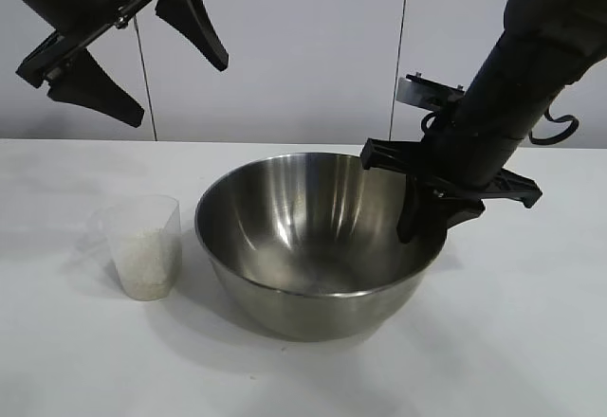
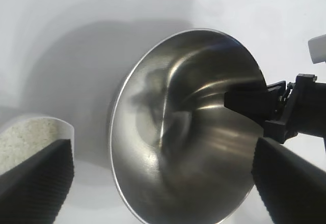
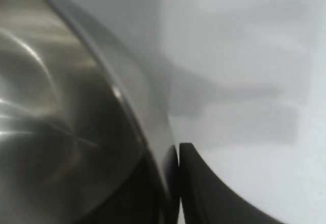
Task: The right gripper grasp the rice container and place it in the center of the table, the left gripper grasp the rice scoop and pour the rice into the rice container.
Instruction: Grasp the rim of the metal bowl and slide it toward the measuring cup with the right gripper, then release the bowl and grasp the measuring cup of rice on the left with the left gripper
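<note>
Rice scoop [image 1: 144, 246]: stands upright on the table [image 1: 531, 341], just beside the rice container [image 1: 313, 246] on its left, with a narrow strip of bare table between them. They do not touch. Rice [image 1: 147, 263] fills roughly the lower half of the scoop. No handle can be made out, so its upright axis is the only long axis to note

Left gripper [image 1: 178, 90]: hangs high above and to the left of the rice container, with jaws spread wide and holding nothing. It points down at a slant toward the container. The scoop lies below it, on the side away from the container. In the left wrist view only the scoop's rim and its grains show, at the edge beside one finger pad [image 2: 35, 183]

Rice container: sits about mid-table, mouth up, and looks empty inside

Right gripper [image 1: 438, 223]: at the container's right rim, pointing steeply down. One finger is inside the wall and one outside. In the right wrist view the two stand narrow with the thin rim pinched between them, so I read it as gripping the rim

Judgement: container placement looks done. The next move turns on the scoop, and the left arm is clearly the nearer one. It needs to come down and away from the container to straddle the scoop's walls
</note>
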